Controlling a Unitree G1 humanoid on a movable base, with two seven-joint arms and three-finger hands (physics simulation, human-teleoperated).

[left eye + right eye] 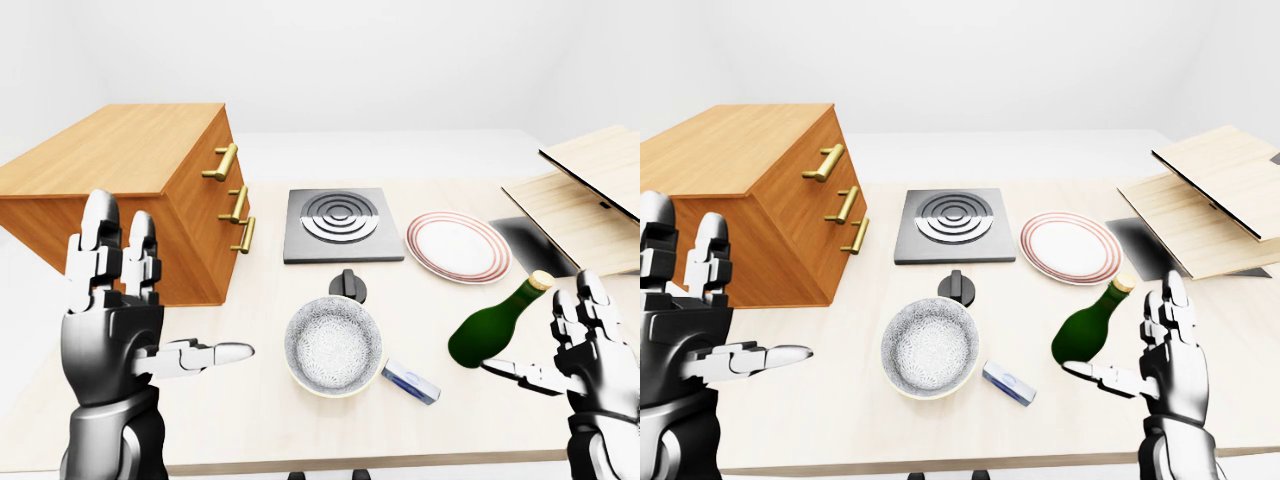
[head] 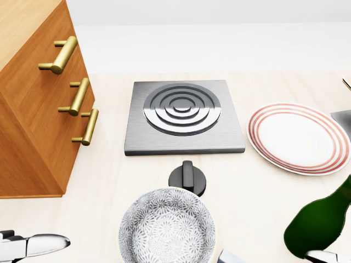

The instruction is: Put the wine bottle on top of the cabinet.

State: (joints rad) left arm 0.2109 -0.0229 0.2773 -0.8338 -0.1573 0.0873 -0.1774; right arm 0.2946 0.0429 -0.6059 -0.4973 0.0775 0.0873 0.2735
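Pale wood bench [image 1: 250, 400] is carrying a wooden cabinet [image 1: 140, 190] at the left, a hotplate [image 1: 342, 222], a striped plate [image 1: 458, 246] and a patterned bowl [image 1: 333, 345]. Near my right hand [image 1: 1170, 365], which is spreading wide beside it, the green wine bottle [image 1: 1092, 323] is lying tilted. I am holding my left hand [image 1: 115, 315] open too, raised.

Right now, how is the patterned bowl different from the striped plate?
The bowl is deep and speckled grey inside; the plate is flat, white, with red rings at its rim. In the left-eye view the bowl lies lower, below the stove knob, and the plate right of the burner. Both are round, empty and upright.
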